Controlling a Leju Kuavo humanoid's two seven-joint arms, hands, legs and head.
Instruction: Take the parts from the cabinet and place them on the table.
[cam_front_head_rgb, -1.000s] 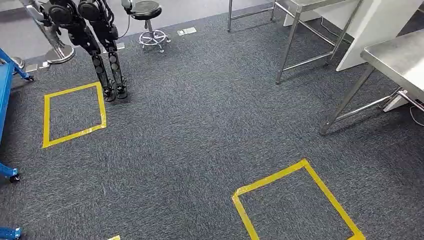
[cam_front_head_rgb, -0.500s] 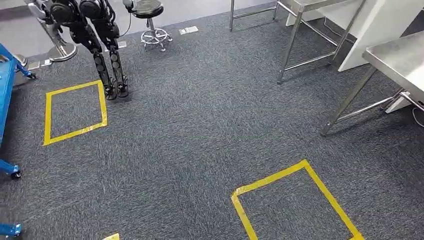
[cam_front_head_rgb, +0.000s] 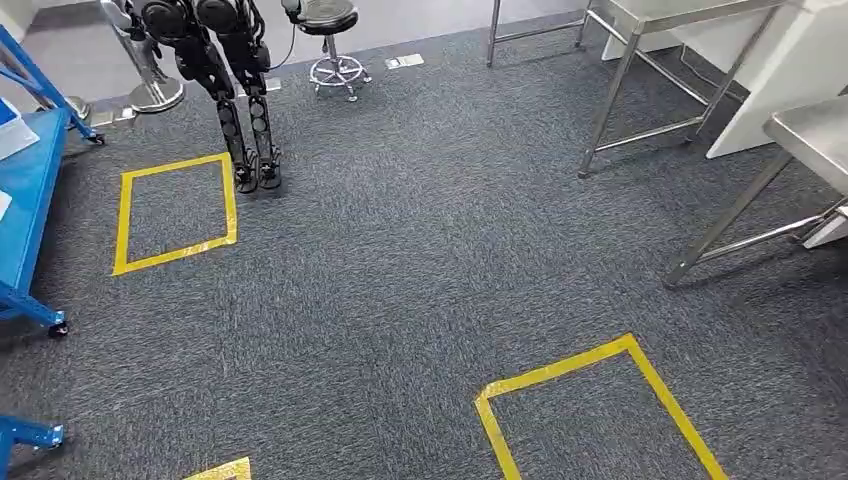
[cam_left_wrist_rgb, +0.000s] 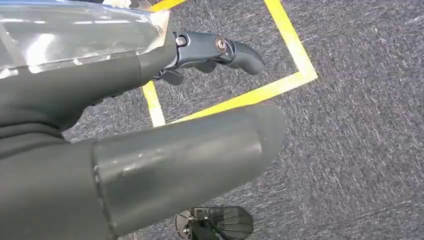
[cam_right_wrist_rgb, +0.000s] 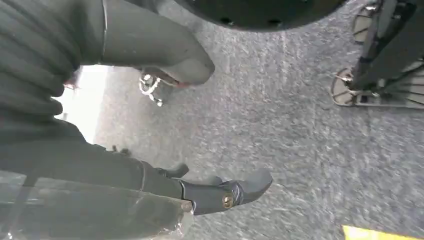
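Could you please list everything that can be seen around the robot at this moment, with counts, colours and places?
Carpet: one, dark grey, covering the floor.
Tape squares: two whole ones, yellow, one at far left and one near right; a corner of a third at the bottom edge.
Steel tables: two, silver, at far right and top right.
Blue cart: one, at the left edge.
Stool: one, black seat, wheeled base, at the top.
Second robot: one, black, standing by the far tape square.
Clear plastic film: wrapped around the back of each hand, left and right.
Left hand: grey, open and empty.
Right hand: grey, open and empty.
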